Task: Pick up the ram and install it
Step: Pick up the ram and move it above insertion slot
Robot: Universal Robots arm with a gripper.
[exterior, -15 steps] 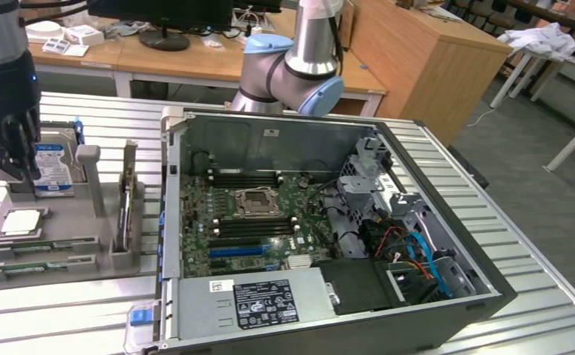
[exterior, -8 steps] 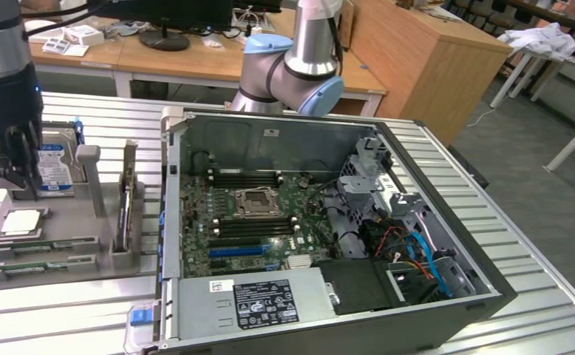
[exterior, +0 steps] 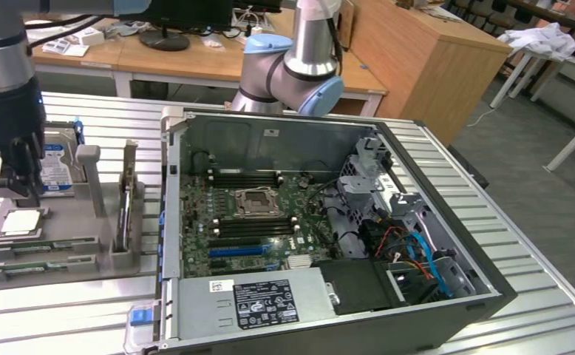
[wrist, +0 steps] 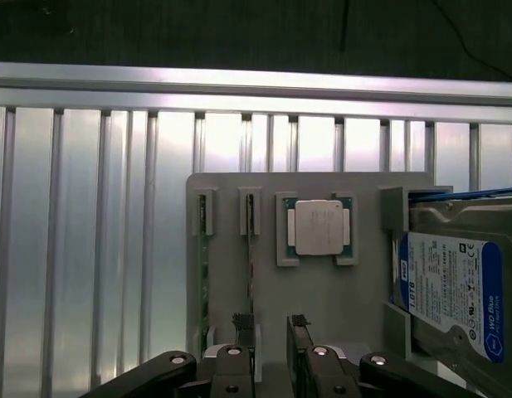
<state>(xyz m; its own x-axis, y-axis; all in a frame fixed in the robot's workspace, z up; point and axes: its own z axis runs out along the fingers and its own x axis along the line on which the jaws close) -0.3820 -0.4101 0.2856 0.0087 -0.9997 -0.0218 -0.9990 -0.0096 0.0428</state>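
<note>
Two ram sticks (wrist: 202,282) sit in the gray tray's (wrist: 338,298) slots, CPU (wrist: 321,227) alongside, fingers (wrist: 299,340) parted and empty.

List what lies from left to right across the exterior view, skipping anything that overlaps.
CPU chip → upright card in its stand → CPU socket on the motherboard → blue cables in the case.

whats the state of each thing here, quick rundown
gripper, jaws open, empty, over the parts tray
ram sticks, both on edge in tray slots
cpu, seated in its tray holder
hard drive, lying flat in its tray holder
pc case, open, lying on its side
memory slots, look empty
</note>
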